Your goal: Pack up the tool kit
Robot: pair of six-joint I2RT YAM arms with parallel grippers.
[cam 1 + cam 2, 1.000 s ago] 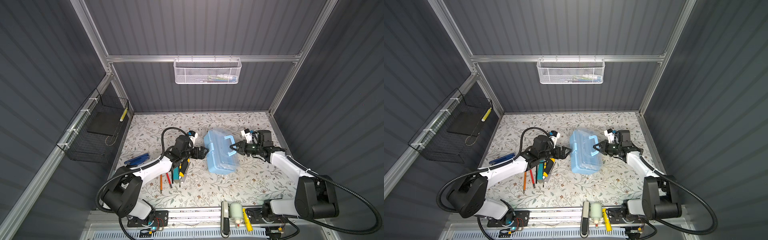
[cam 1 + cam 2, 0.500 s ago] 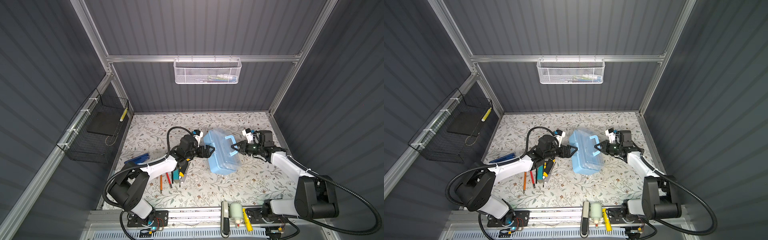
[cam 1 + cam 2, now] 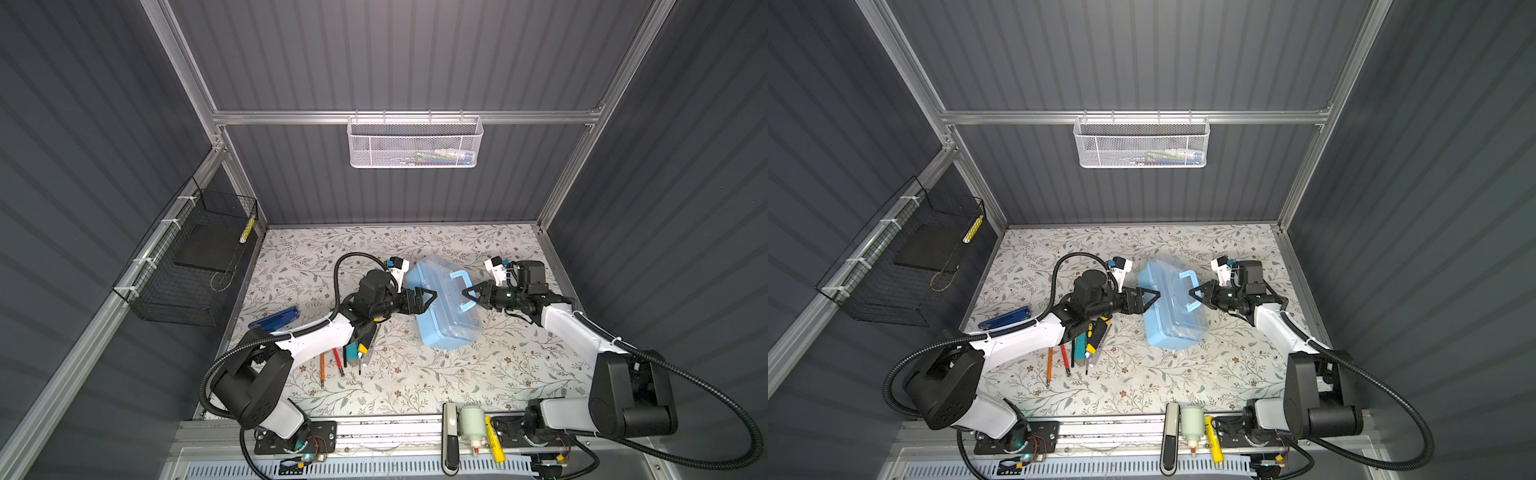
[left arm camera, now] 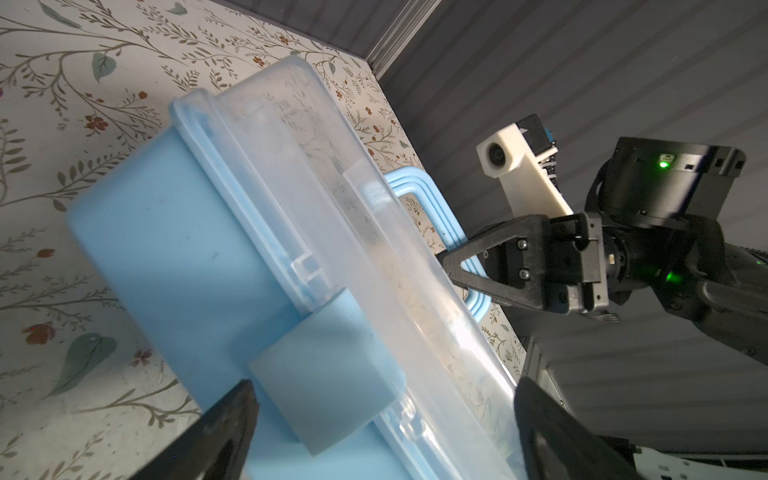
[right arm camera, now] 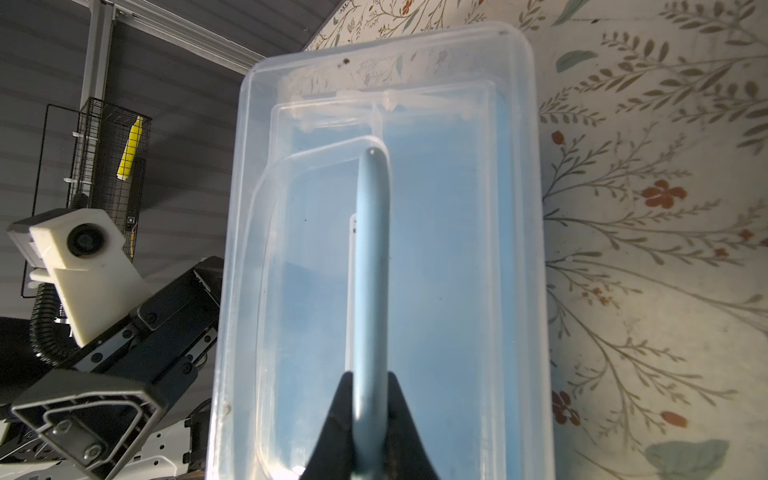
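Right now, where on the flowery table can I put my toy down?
Bare patches: the strip between the tool kit and the back wall, and the stretch from it to the front rail. Crowded: left of it, where screwdrivers and a blue tool lie.

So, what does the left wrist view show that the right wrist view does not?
Only the left wrist view: the blue clasp. Only the right wrist view: the black wire basket. Both: the tool kit, its clear lid, the right end effector shut on the handle, and the floral table.
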